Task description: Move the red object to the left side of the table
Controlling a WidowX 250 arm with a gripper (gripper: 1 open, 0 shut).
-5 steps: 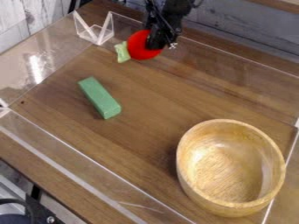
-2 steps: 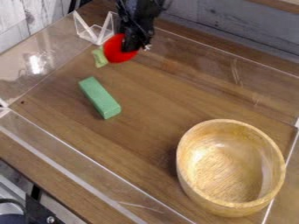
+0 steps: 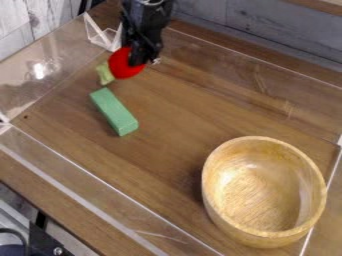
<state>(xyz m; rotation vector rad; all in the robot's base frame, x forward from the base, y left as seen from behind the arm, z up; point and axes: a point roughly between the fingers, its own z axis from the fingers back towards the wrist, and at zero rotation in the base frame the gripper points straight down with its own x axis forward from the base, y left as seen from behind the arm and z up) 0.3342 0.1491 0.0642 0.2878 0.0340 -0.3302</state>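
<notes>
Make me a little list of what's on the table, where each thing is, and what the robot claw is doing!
red object: far left part of the table, with a small green leafy piece on its left
gripper: pointing down, shut on the red object
green block: lying flat, just in front of the red object
wooden bowl: near right corner, nothing in it
table: brown wood, low clear walls around it

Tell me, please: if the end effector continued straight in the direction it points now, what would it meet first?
The end effector points steeply down with the red object in its grip, so the object would probably meet bare table first; depth is unclear.
</notes>
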